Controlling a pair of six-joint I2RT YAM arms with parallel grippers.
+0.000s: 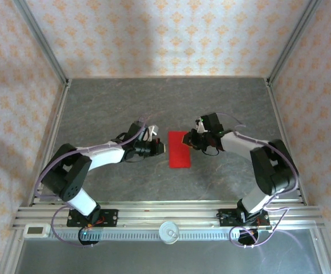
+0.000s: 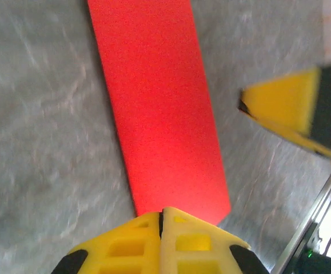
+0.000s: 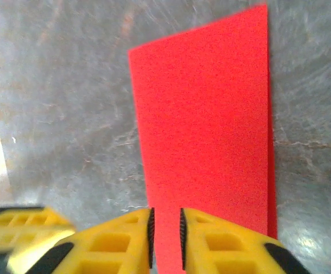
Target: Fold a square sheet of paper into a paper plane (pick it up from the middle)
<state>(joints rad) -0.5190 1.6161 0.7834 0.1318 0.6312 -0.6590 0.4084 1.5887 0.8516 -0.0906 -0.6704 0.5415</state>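
The square sheet of paper [image 1: 180,149] lies flat on the grey table as a narrow red rectangle, folded in two layers; a lower layer peeks out along one long edge [image 3: 271,194]. My left gripper [image 1: 160,147] is shut, its yellow fingertips pressed together at the sheet's left edge [image 2: 161,212]. My right gripper [image 1: 191,140] sits at the sheet's upper right edge, its jaws a narrow gap apart [image 3: 165,216] with the red paper [image 3: 205,114] showing beneath them. A paper plane is out of view.
The grey table [image 1: 114,108] stretches around the sheet, with patterned walls on three sides. A metal rail [image 1: 165,217] carrying both arm bases runs along the near edge. The right gripper's yellow finger [image 2: 285,108] shows close by in the left wrist view.
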